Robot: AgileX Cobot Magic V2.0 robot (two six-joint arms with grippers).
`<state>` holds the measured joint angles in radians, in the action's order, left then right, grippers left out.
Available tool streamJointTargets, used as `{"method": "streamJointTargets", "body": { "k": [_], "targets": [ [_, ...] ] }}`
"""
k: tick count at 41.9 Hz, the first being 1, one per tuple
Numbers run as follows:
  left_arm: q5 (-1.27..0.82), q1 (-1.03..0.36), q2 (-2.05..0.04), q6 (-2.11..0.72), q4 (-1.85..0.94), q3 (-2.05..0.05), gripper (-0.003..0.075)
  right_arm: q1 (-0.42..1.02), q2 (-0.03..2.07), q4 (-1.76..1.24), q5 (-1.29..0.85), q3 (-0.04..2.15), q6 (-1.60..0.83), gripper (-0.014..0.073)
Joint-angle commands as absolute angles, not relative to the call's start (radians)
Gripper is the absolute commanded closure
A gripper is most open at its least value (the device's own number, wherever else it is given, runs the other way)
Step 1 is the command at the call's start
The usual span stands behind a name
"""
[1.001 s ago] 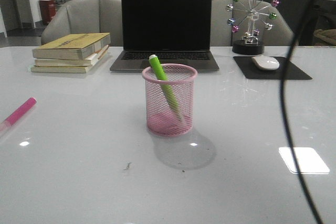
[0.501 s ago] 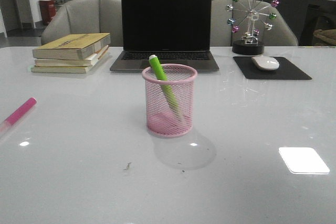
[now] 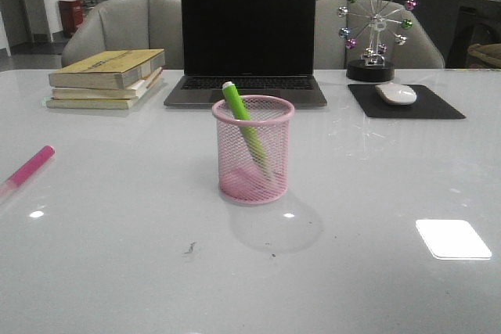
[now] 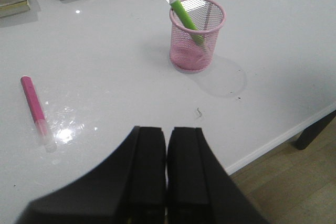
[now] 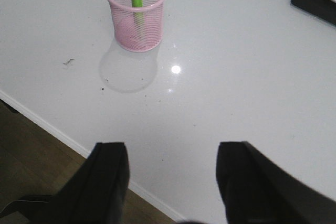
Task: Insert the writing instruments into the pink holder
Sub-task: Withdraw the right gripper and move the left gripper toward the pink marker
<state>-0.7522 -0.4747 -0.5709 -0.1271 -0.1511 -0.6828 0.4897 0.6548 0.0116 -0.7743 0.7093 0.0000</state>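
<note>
The pink holder [image 3: 253,150] stands upright mid-table, also seen in the left wrist view [image 4: 196,35] and right wrist view [image 5: 135,10]. The lime green marker [image 3: 244,127] leans inside it, whitish tip above the rim. The pink marker [image 3: 27,170] lies flat on the table at the far left, pale tip toward the front edge; the left wrist view shows this marker [image 4: 35,109] too. My left gripper [image 4: 167,129] is shut and empty, above the table's front edge. My right gripper [image 5: 172,148] is open and empty, near the front edge. Neither gripper appears in the front view.
A laptop [image 3: 246,41] sits behind the holder. Stacked books [image 3: 107,77] lie back left. A black mouse pad [image 3: 405,101] with a white mouse [image 3: 396,93] is back right, a ball ornament [image 3: 374,25] behind it. The table's front edge [image 4: 273,140] drops to the floor.
The right arm and its cable, across the right side of the front view a second ago, have withdrawn out of that view. Holder and markers have not moved.
</note>
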Motion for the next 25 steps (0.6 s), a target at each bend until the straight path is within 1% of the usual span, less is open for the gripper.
{"method": "streamJointTargets", "body": {
  "k": [1,4,6,9,10,13,15,17,25],
  "targets": [
    [-0.663,-0.483,-0.579,-0.129,-0.179,-0.71,0.0591,0.49,0.651,0.023,-0.71,0.734,-0.009,0.0108],
    [-0.665,-0.481,-0.59,-0.11,-0.181,-0.71,0.0566,0.49,0.651,0.023,-0.711,0.734,-0.009,0.0108],
    [-0.665,-0.473,-0.607,-0.101,-0.176,-0.71,0.0513,0.49,0.651,0.023,-0.711,0.734,-0.009,0.0108],
    [-0.661,-0.457,-0.648,-0.098,-0.166,-0.71,0.0385,0.49,0.651,0.023,-0.711,0.734,-0.009,0.0108],
    [-0.659,-0.447,-0.669,-0.093,-0.163,-0.71,0.0326,0.49,0.651,0.023,-0.711,0.734,-0.009,0.0108],
    [-0.656,-0.412,-0.735,-0.093,-0.161,-0.717,0.0203,0.49,0.651,0.023,-0.711,0.734,-0.009,0.0108],
    [-0.654,-0.379,-0.791,-0.093,-0.159,-0.727,0.0153,0.49,0.651,0.023,-0.711,0.734,-0.009,0.0108],
    [-0.656,-0.347,-0.84,-0.093,-0.146,-0.741,0.0136,0.49,0.651,0.023,-0.711,0.734,-0.009,0.0108],
    [-0.653,-0.199,-1.108,-0.093,-0.117,-0.844,0.0138,0.49,0.651,0.023,-0.711,0.734,-0.009,0.0108]
  ]
}}
